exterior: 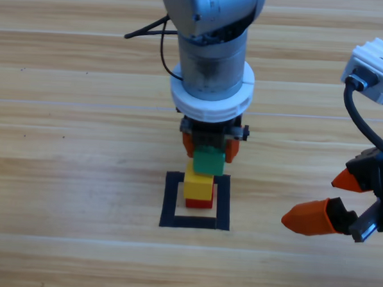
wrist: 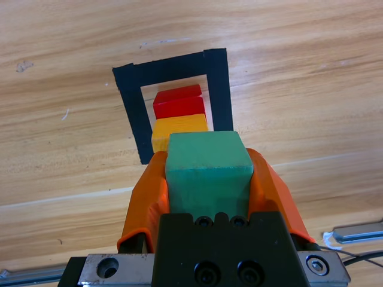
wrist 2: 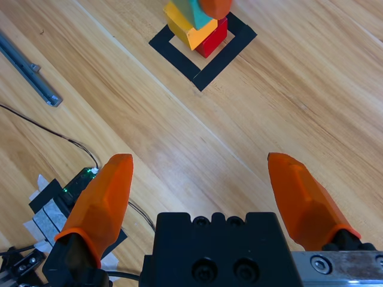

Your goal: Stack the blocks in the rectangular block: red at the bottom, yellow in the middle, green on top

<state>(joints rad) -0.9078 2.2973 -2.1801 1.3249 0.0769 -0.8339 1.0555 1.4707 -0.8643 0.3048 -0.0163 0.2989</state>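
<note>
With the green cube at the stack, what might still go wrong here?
The left gripper holds the green cube over the yellow cube, set a bit right of it; released so, it may sit overhanging or tip off. Opening the jaws might nudge the yellow and red cube inside the tape rectangle. The right gripper waits aside, open.

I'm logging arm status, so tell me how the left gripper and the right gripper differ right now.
The left gripper is shut on the green cube; the right gripper is open and holds nothing. The left gripper hangs over the stack of the yellow cube on the red cube inside the black tape rectangle; the right gripper waits off to the right of it. Both have two orange jaws.
</note>
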